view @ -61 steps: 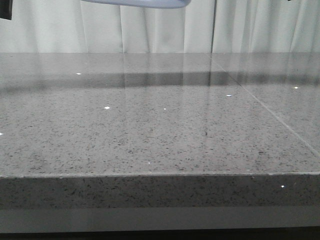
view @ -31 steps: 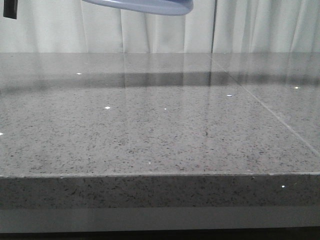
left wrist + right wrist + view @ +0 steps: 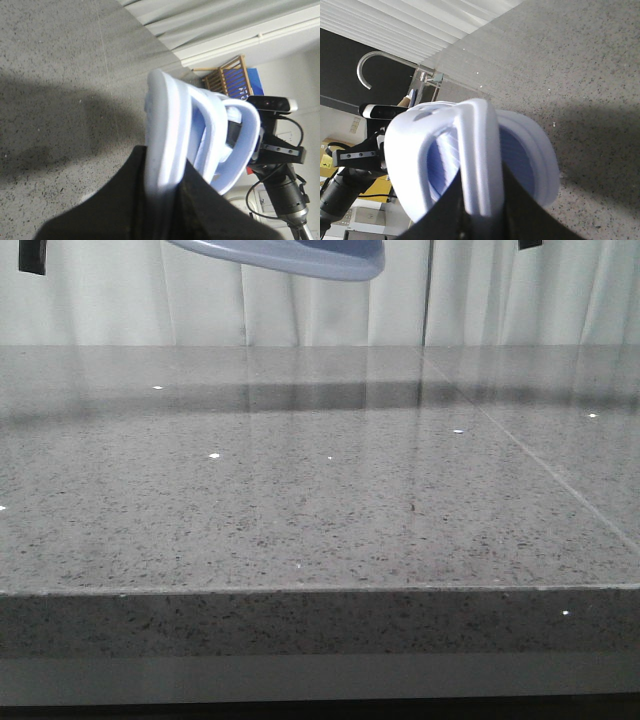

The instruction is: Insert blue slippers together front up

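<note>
Blue slippers (image 3: 170, 140) nested together above the table (image 3: 300, 510); left claw (image 3: 165, 200) and right claw (image 3: 482, 210) both pinch them.

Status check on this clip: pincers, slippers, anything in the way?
Left pincer and right pincer both shut on the blue slippers. Slippers nested together, held above the table. Nothing in the way visible.

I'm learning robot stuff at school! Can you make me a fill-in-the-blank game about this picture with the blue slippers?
1. Both grippers are shut on the blue slippers, holding them up in the ____.
2. The table top is speckled ____ stone.
3. In the front view, the slippers show at the ____ edge of the picture.

Missing words: air; grey; top
</note>
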`<state>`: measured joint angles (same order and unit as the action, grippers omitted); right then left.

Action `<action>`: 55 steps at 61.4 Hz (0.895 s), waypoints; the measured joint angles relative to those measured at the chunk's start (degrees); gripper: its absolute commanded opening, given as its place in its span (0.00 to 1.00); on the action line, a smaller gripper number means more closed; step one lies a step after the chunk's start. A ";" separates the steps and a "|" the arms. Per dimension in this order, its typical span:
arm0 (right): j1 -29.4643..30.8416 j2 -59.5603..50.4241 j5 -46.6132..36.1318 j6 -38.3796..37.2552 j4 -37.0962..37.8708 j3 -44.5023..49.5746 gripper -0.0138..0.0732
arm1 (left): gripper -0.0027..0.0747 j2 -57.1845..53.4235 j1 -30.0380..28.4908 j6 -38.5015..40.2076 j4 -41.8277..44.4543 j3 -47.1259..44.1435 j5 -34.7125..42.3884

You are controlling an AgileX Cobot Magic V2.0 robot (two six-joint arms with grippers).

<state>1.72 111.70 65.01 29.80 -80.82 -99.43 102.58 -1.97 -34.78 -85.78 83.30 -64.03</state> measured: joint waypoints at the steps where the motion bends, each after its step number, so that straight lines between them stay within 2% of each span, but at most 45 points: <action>1: -0.15 0.25 -0.15 0.17 -0.06 0.00 0.09 | 0.01 0.00 0.00 -0.10 -0.16 0.00 0.16; 15: -1.17 1.34 -1.79 0.65 -0.15 0.00 0.11 | 0.01 0.00 0.00 -0.31 -0.17 0.00 0.73; 19: -1.17 1.34 -1.79 0.65 -0.15 0.00 0.17 | 0.01 0.00 0.00 -0.31 -0.26 0.00 0.73; 28: -0.43 1.34 -0.89 0.53 0.90 0.00 0.38 | 0.01 0.00 0.08 -0.31 -0.03 0.00 0.14; 41: 0.82 1.23 3.52 -1.45 1.70 -0.03 0.47 | 0.01 0.00 1.42 -0.31 0.62 0.00 -2.71; 49: 2.00 0.47 4.07 -2.59 5.07 -0.13 0.54 | 0.01 0.00 1.79 -0.31 2.17 0.00 -2.92; 55: 2.91 -0.78 4.21 -3.40 8.62 -0.16 0.55 | 0.01 0.00 1.79 -0.31 3.86 0.00 -2.98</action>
<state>4.63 110.92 69.22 26.39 -72.20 -99.59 102.58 -0.18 -35.09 -81.91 83.30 -67.00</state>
